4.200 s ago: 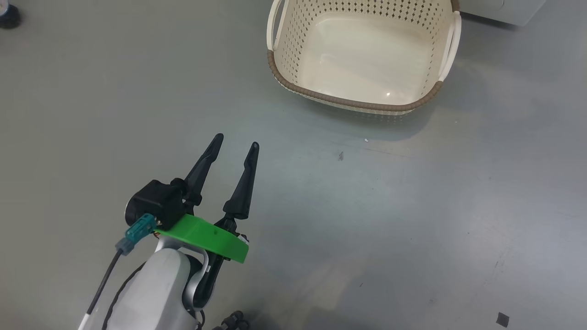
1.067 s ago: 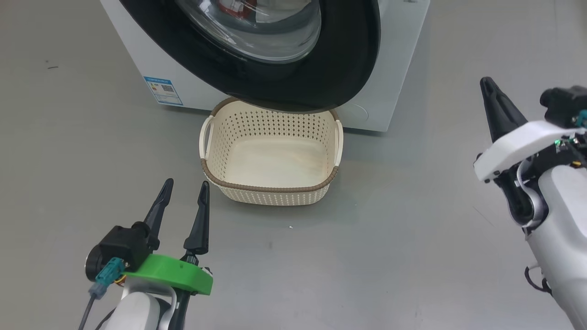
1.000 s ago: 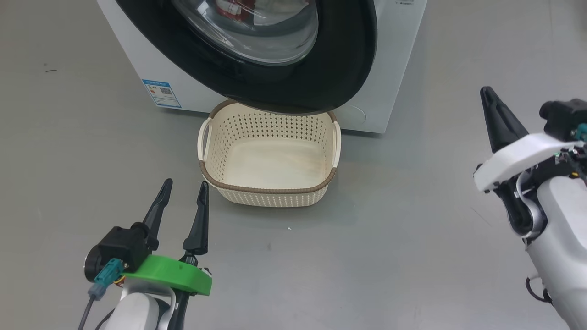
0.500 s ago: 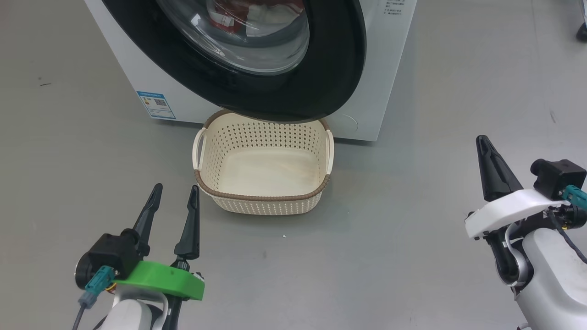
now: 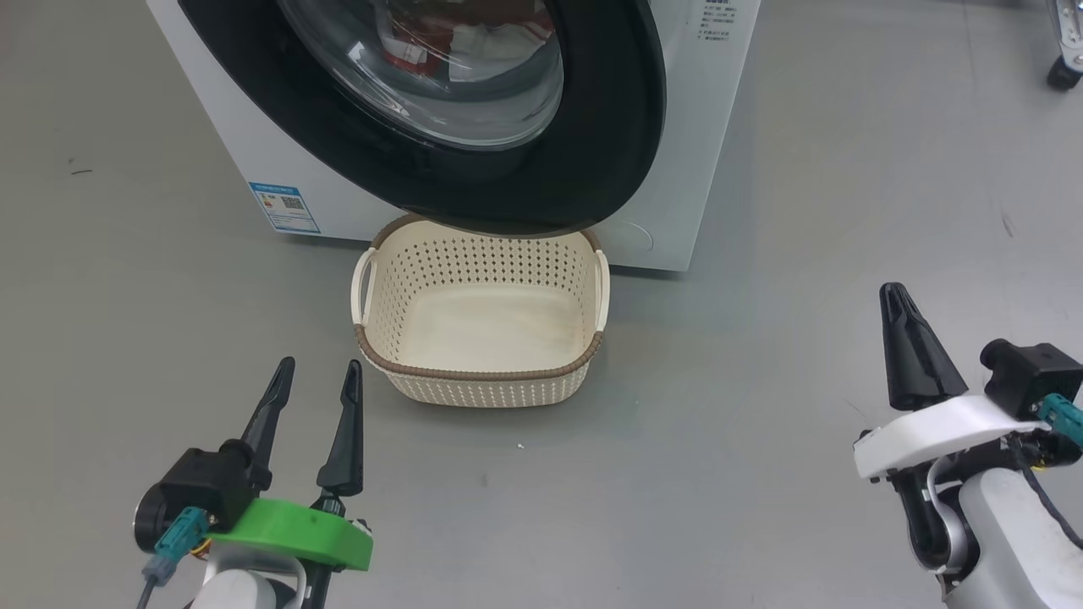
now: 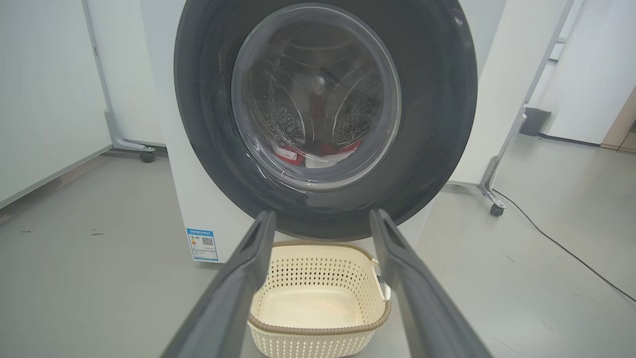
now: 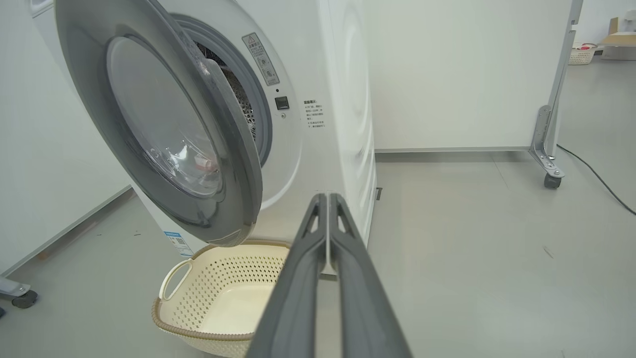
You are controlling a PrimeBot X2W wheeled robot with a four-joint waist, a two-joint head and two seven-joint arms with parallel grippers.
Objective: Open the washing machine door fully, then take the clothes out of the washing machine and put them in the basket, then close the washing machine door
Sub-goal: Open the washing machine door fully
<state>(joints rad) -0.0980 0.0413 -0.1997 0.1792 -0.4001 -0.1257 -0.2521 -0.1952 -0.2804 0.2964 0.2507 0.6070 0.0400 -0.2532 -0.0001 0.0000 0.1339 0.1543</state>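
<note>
Two grippers hover low, empty: left gripper [image 5: 321, 365] fingers spread wide, right gripper [image 5: 890, 293] fingers pressed together. Washing machine door [image 5: 592, 169] ajar on washing machine [image 5: 706, 127]. Basket [image 5: 474, 373] empty on floor [image 5: 761, 423], under door's lower rim. Clothes [image 6: 328, 151] inside machine, red and white, possibly two pieces; blurred.

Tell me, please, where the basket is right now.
In the head view the basket sits on the floor at centre, before the washing machine, beneath its partly open door.
</note>
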